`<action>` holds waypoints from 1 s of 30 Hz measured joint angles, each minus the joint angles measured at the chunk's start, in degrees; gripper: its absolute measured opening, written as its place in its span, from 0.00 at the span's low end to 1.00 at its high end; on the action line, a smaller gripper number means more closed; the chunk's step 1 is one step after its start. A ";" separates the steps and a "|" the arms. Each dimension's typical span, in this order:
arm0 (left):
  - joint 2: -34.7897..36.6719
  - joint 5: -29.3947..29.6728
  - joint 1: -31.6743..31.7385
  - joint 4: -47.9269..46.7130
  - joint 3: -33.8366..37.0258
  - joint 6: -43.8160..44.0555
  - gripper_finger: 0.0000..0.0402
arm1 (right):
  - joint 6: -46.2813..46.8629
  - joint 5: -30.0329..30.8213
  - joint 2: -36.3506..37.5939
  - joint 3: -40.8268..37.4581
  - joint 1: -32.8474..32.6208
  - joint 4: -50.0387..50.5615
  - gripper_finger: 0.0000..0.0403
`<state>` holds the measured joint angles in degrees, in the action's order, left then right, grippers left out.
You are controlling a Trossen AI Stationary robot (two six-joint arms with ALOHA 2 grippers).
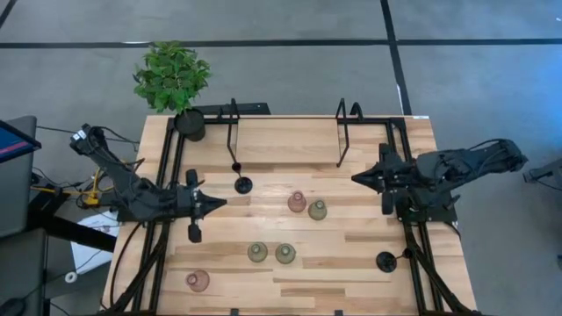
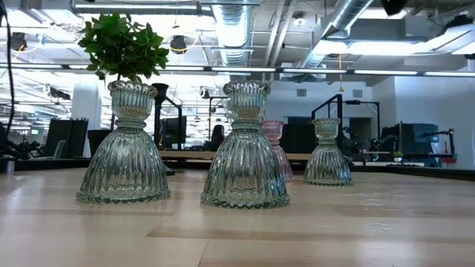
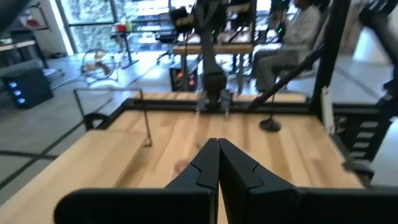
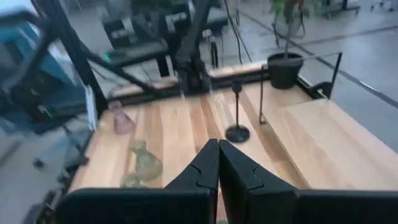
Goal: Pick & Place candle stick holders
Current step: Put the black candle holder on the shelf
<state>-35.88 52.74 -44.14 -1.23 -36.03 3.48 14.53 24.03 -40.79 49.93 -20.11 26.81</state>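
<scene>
Hovering over the desk's [image 1: 351, 149] left edge, the left gripper [image 1: 219, 203] holds nothing, jaws pressed together. Left to right across the wood: a pink glass holder [image 1: 198, 281] near the front corner, a black stemmed holder [image 1: 242, 183] just beside a wire frame [image 1: 233, 132], two green glass holders [image 1: 270, 253] side by side, a pink and green pair [image 1: 306, 205] touching, and another black holder [image 1: 385, 261]. At the right edge, the right gripper [image 1: 356, 177] hangs empty, jaws together.

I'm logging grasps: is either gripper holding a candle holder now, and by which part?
Nothing is held. The left gripper and right gripper are both shut on nothing, clear of the candle stick holders.
</scene>
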 joint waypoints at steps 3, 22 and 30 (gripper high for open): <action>-0.52 5.10 -1.68 -3.32 0.43 4.26 0.01 | -0.13 4.90 -4.82 3.52 -2.10 1.39 0.00; -13.04 14.18 6.54 -3.98 12.13 21.95 0.01 | -3.02 21.65 -11.70 13.77 -12.91 -0.80 0.00; -16.34 5.86 15.66 -2.55 14.34 26.88 0.03 | -3.69 21.55 -12.24 13.74 -12.89 -1.98 0.00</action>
<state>-52.22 58.60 -28.49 -3.78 -21.69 30.36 10.84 45.58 -53.02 63.67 -32.99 24.84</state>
